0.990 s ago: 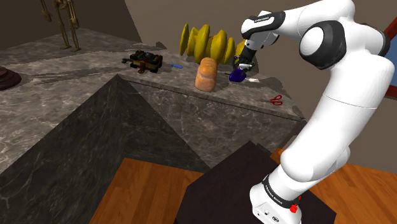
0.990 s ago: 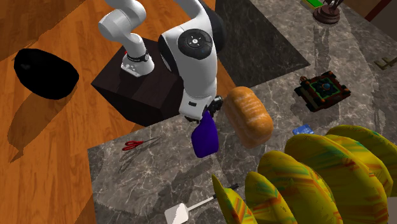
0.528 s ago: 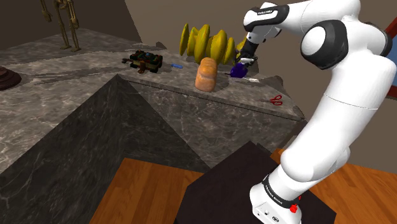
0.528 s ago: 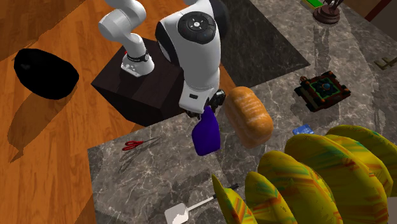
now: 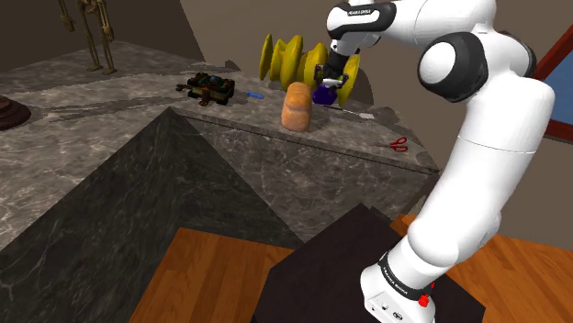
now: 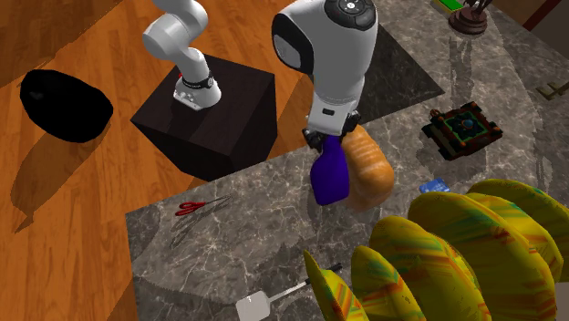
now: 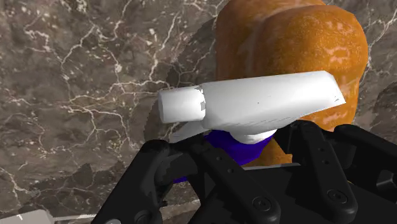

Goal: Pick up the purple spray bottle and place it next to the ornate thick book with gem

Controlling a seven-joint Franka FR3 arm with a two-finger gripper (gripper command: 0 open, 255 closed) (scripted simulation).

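Observation:
My gripper (image 5: 329, 81) is shut on the purple spray bottle (image 5: 322, 95), which hangs above the marble counter (image 5: 110, 101). In the second exterior view the gripper (image 6: 326, 144) holds the bottle (image 6: 330, 178) by its top, just in front of an orange-brown loaf (image 6: 369, 171). The wrist view has the bottle's white spray head (image 7: 254, 105) clasped between the black fingers (image 7: 165, 172), over the loaf (image 7: 286, 44). The ornate book with a gem (image 5: 210, 88) lies flat on the counter, beyond the loaf toward the shoulder view's left. The book (image 6: 461, 128) is well apart from the bottle.
Large yellow striped ridged shapes (image 5: 294, 60) stand behind the loaf (image 5: 297, 105). Red scissors (image 5: 398, 143) and a white spatula (image 6: 269, 299) lie near the counter's end. A small blue item (image 6: 435, 184) lies by the book. A skeleton-like figure (image 5: 96, 32) stands far back.
The arm has lifted the bottle and carried it toward the shoulder view's left, from the bare counter beside the loaf to a spot against the loaf, nearer the book.

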